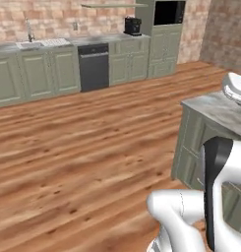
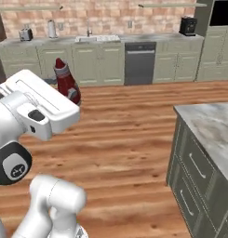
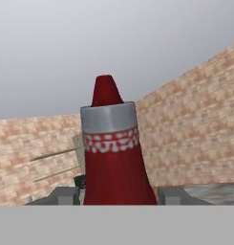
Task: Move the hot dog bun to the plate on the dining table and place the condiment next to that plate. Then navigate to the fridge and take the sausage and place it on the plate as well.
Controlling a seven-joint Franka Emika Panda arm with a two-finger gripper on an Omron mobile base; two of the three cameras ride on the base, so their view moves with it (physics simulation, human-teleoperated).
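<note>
Nearest the lens in the hand view stands the condiment (image 3: 111, 158), a red bottle with a grey collar band and a red cone tip, rising straight up between the two small dark tips of the pincer (image 3: 113, 195), which sit tight against its lower flanks; the pincer is closed on the bottle, and the bottle sits upright relative to the hand, probably so it rides steady while the base drives. Taking that bottle as the landmark and reading the right base view from the left, the white hand of the arm lies just left of and below the condiment (image 2: 66, 83), whose body pokes out beyond the hand's far edge, raised well above the wooden floor (image 2: 129, 139) and clear of any tabletop. Behind the bottle runs a row of green cabinets (image 2: 94, 62) under a brick wall, with a sink (image 2: 97, 38) and then a dark dishwasher (image 2: 139, 62) to its right, and a black coffee machine (image 2: 188, 25) farther right on the same counter. Well to the right of the bottle and nearer the base stands a green island (image 2: 199, 167) with a marble tabletop. Judging by this, the carry to the dining table is under way and the condiment has yet to be set down; neither plate nor dining table can be made out.
</note>
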